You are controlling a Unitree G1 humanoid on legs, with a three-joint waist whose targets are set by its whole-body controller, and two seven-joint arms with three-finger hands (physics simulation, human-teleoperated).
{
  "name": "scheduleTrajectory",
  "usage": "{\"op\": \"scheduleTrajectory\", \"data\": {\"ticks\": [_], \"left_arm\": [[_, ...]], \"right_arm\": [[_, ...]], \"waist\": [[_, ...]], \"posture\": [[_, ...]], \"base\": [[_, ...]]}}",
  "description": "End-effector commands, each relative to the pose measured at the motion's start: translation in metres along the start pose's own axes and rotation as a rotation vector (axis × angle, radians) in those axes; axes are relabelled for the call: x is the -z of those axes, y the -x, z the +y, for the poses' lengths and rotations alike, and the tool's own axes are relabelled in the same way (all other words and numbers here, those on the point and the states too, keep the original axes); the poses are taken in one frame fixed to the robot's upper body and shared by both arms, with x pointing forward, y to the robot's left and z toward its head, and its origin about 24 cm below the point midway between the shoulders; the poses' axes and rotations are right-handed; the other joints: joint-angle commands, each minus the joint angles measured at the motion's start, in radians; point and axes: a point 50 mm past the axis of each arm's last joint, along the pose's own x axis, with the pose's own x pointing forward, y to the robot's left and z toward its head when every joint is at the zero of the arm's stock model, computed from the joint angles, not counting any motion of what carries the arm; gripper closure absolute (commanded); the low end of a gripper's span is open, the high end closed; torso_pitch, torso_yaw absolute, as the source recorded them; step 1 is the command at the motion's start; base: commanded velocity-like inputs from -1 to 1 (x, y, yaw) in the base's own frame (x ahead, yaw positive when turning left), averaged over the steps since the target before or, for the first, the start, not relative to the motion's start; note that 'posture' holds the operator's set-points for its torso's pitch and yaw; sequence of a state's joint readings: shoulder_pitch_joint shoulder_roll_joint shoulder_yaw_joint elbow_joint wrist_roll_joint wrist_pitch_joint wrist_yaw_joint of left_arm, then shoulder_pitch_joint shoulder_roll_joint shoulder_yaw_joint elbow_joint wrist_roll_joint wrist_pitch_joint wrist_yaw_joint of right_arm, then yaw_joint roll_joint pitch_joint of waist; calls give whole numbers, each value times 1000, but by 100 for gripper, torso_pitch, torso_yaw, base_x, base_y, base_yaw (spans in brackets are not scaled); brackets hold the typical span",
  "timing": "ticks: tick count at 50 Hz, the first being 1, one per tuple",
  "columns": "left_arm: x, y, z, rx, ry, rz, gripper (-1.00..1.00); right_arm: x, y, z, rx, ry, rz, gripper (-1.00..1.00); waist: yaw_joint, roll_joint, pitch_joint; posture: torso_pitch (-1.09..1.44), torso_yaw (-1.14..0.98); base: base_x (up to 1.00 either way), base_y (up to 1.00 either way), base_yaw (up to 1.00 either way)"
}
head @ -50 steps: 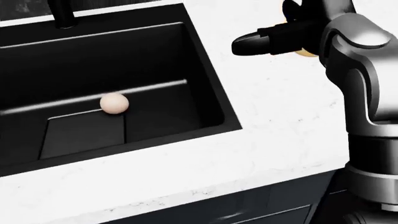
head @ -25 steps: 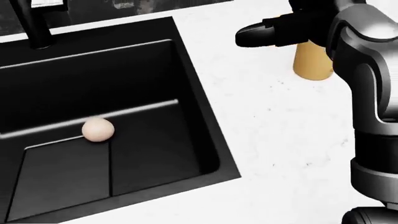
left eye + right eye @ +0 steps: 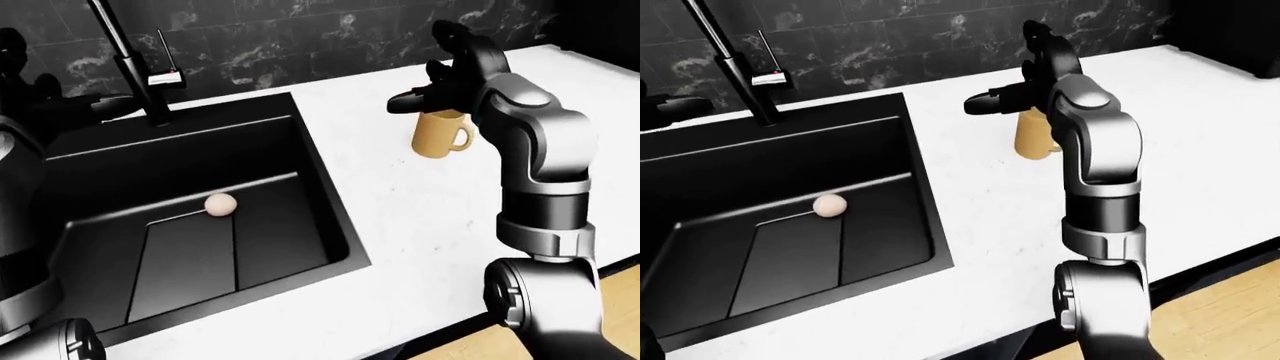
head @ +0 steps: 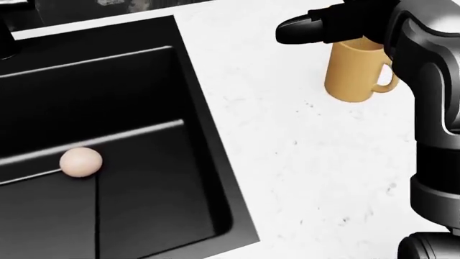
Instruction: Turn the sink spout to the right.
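The sink spout [image 3: 112, 34] is a slim, dark metal tube rising at a slant from a round base at the top rim of the sink, near the upper left of the left-eye view; its upper end runs out of the picture. Just to its right stands a thin lever handle [image 3: 163, 64] with a pale tag at its foot. Below them lies the sink [image 3: 300, 161], a deep rectangular basin of matte black with straight walls, a pale reflected streak across its floor and a stepped panel lower down. A small, smooth, cream-coloured ball [image 3: 220, 204] rests on the basin floor, on that streak.

The sink is set into a white desk [image 4: 302, 162] of polished stone with faint grey flecks. Behind it runs a wall [image 3: 300, 30] of glossy black marble tiles veined in white.

The right hand [image 3: 440, 86], black and blocky on a grey jointed arm, is held up over the desk to the right of the sink, well apart from the spout; its fingers are spread, one long finger [image 4: 302, 29] pointing toward the left of the view, gripping nothing. Just past it stands an upright mustard-yellow mug [image 4: 354, 73], cylindrical, with a loop handle on its right.

The left hand [image 3: 85, 109] shows only as a dark shape at the left edge, near the spout's base; whether its fingers are spread or closed I cannot tell.
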State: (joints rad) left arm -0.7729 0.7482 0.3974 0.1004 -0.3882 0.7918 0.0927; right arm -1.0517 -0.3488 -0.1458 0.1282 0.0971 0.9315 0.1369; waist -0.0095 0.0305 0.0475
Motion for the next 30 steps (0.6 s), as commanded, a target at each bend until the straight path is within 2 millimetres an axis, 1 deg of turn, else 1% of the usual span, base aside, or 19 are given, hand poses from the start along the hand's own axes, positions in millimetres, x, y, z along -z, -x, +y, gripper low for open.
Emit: {"op": "scheduleTrajectory", "data": {"ticks": [1,5,12,23,30], "left_arm": [[-20,4,3,-12,1,-90,-100],[-20,4,3,-11,-1,-88,-100],[-19,3,2,-11,-2,-82,-100],[-18,3,1,-5,-3,-79,-100],[-19,4,3,-9,-4,-78,-100]], "right_arm": [[-20,5,-1,7,12,-90,-100],[-20,5,-1,7,11,-89,-100],[-19,4,0,4,13,-88,-100],[-20,4,1,2,13,-89,-100],[-21,5,2,1,14,-91,-100]], "waist": [[0,5,-29],[1,9,-24],[2,13,-26],[4,16,-48],[5,16,-67]], "posture": [[0,0],[0,0],[-1,0],[-4,0],[-7,0]], "base": [[0,0,0],[0,0,0],[0,0,0],[0,0,0],[0,0,0]]}}
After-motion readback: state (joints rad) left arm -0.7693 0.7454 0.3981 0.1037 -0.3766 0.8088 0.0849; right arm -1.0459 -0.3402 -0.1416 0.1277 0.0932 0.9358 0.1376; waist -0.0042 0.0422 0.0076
